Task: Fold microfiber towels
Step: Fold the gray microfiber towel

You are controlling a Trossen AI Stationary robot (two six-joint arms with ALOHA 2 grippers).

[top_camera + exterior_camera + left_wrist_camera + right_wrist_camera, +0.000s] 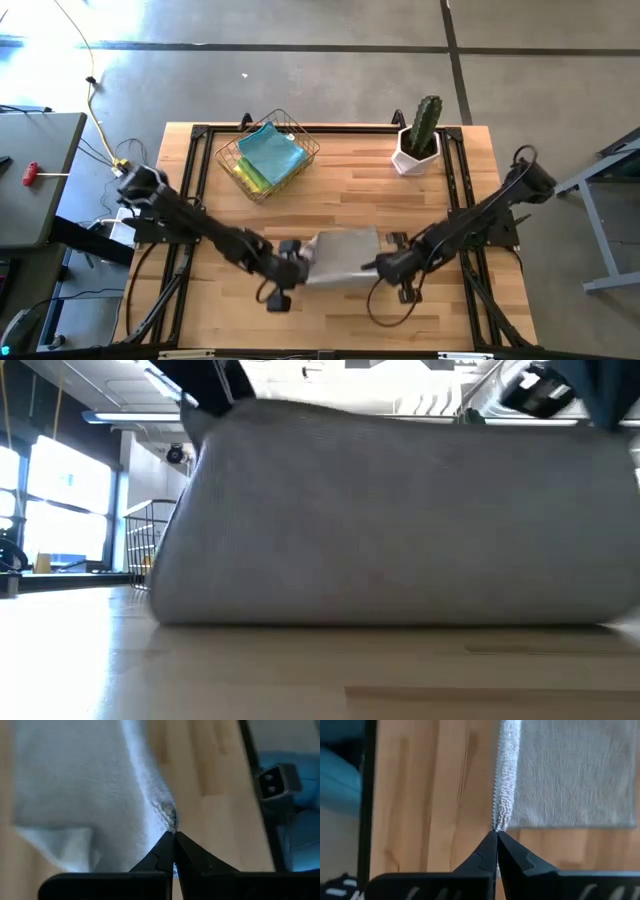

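A grey microfiber towel lies near the table's front middle, between my two arms. In the low view this towel rises from the tabletop like a wall. My left gripper is shut on its left side and my right gripper on its right side. More towels, light blue over lime green and yellow, lie in the wire basket at the far left. My left gripper pinches the towel's edge between its two shut fingertips, slanting down from the table's left. The cloth bunches at the tips, and the rest spreads away over the wood. My right gripper pinches a fuzzy edge of the towel between its shut fingertips, coming steeply from above on the table's right. The edge runs straight away from the tips; the towel's lower part rests on the table.
A cactus in a white pot stands at the far right. Black rails run along the table's left, right and far sides. Bare wood lies between the basket, the pot and the towel.
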